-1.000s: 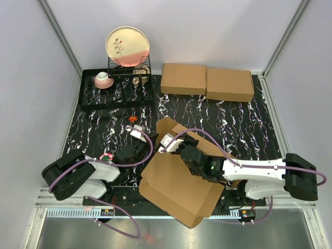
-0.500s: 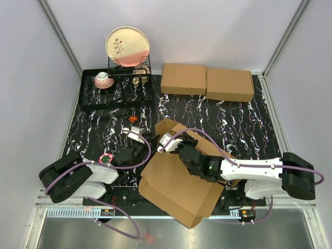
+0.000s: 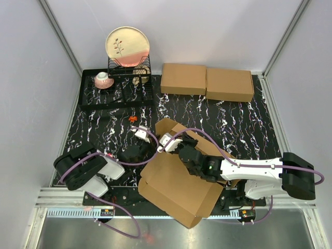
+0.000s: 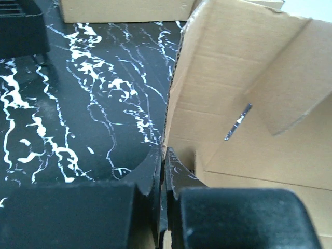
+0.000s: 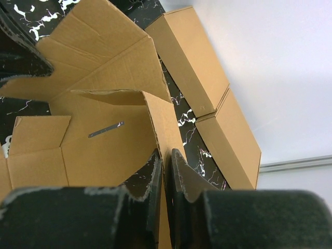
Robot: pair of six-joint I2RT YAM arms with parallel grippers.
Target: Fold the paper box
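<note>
Brown cardboard box point(image 3: 176, 189) stands half-folded; left fingers point(image 4: 148, 179) and right fingers point(image 5: 184, 174) each pinch a wall edge, so uneven pulling may tear or crumple it

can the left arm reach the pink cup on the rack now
Probably not yet: the left gripper is clamped on the brown corrugated-cardboard box; otherwise the path to the pink-and-white cup looks free.
</note>
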